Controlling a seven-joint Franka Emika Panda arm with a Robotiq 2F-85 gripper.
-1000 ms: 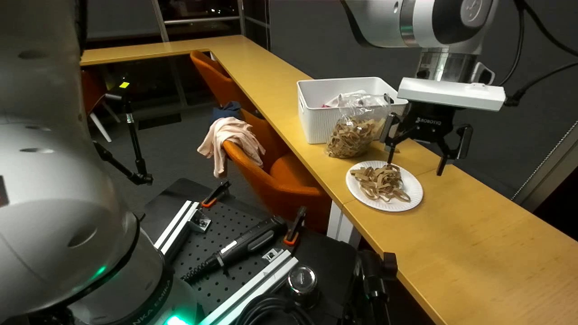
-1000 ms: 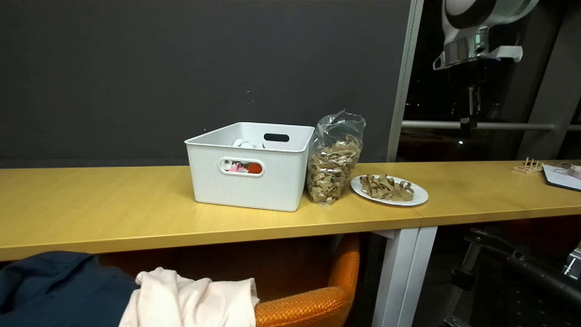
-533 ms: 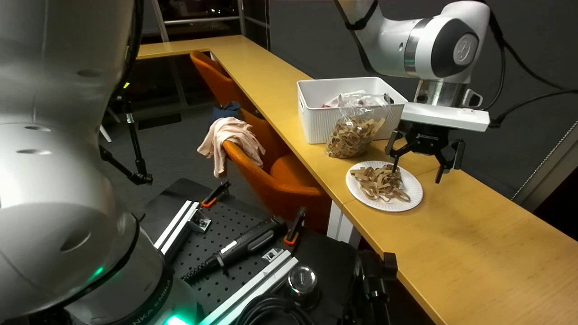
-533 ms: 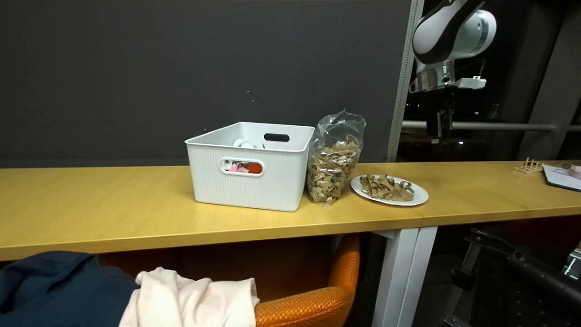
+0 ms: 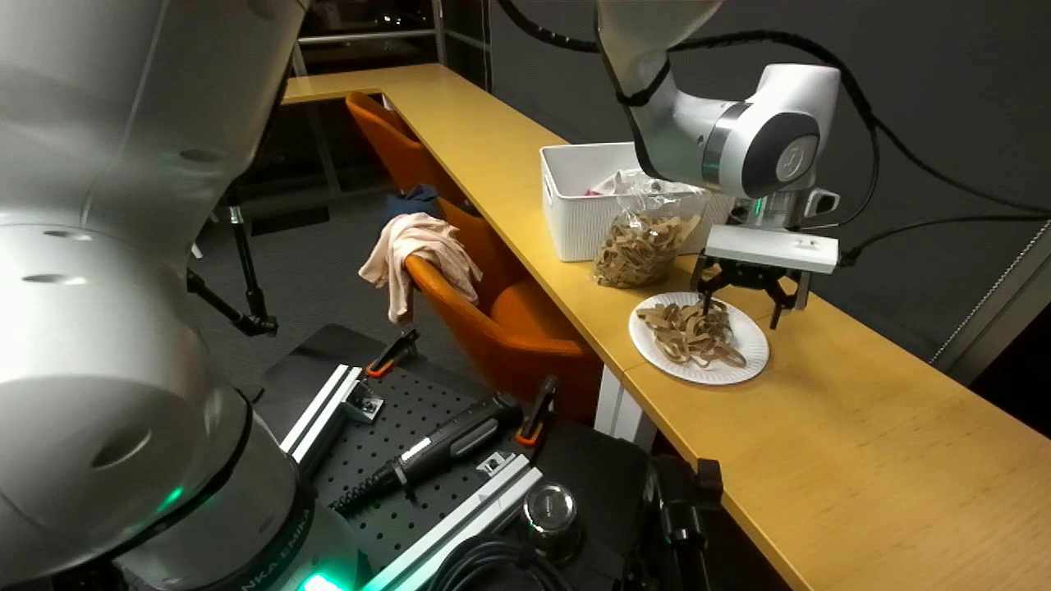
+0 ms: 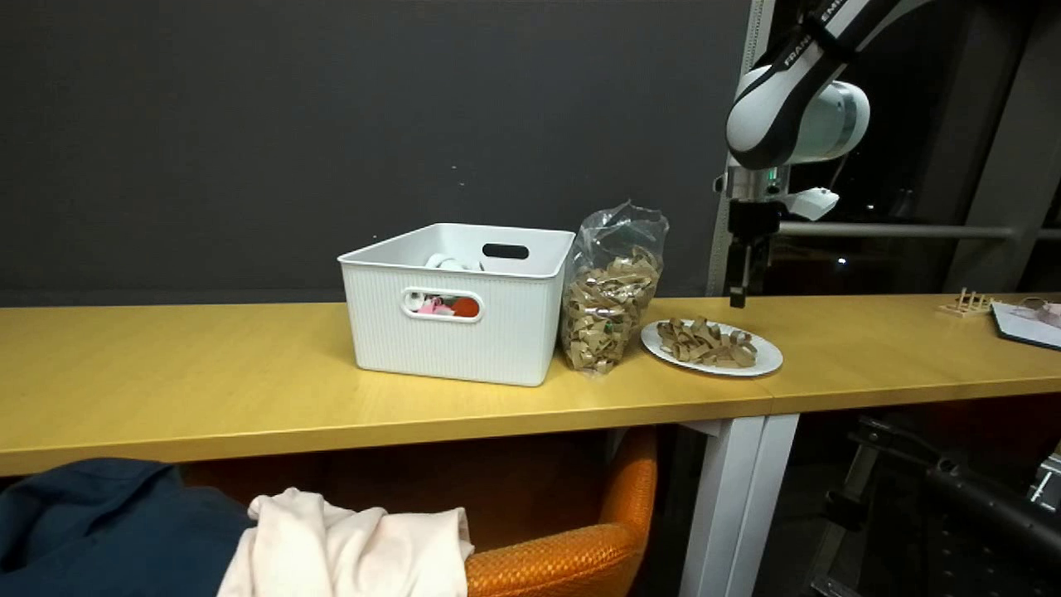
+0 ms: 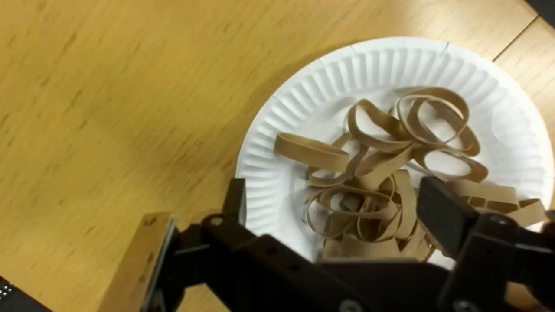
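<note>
The gripper (image 5: pixel 740 317) is hanging with jaws apart. Below it, tan bands (image 7: pixel 386 168) are lying on a white plate (image 7: pixel 390 69).

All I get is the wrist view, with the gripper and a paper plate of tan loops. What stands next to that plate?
Observer: A clear plastic bag, partly filled with tan pieces, stands beside the plate.
Visitor: And what's past the bag, on the side away from the plate?
Observer: An open white bin.
Visitor: Is that gripper thing touching the pile?
Observer: No; in an exterior view a gap shows between the gripper and the loops.
</note>
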